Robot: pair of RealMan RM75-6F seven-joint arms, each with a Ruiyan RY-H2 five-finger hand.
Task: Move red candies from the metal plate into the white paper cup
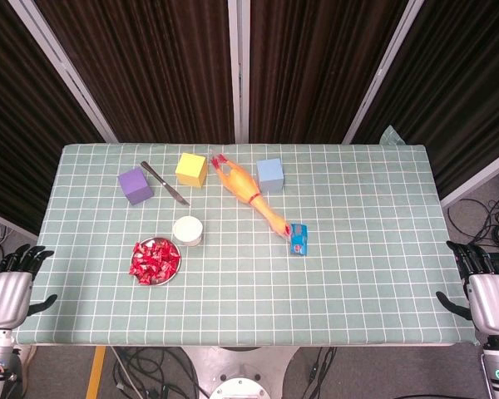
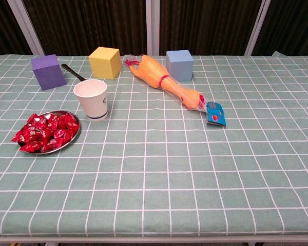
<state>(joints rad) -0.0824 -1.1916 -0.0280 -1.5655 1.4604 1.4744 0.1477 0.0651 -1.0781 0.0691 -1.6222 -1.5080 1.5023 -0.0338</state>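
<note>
Red candies (image 2: 45, 132) heaped on the metal plate (image 2: 72, 137), near the table's left front; the white paper cup (image 2: 92, 99) stands upright just beside the plate at its one o'clock. Nothing appears transferred yet. Judged best practice: approach from above, pinch a single wrapper at the heap's edge, and avoid nudging the light cup. Left hand (image 1: 8, 293) and right hand (image 1: 488, 298) rest off the table edges, fingers loosely extended, holding nothing.

Head view high, looking down, chest view low, nearer, both sharing table (image 1: 382, 249).
</note>
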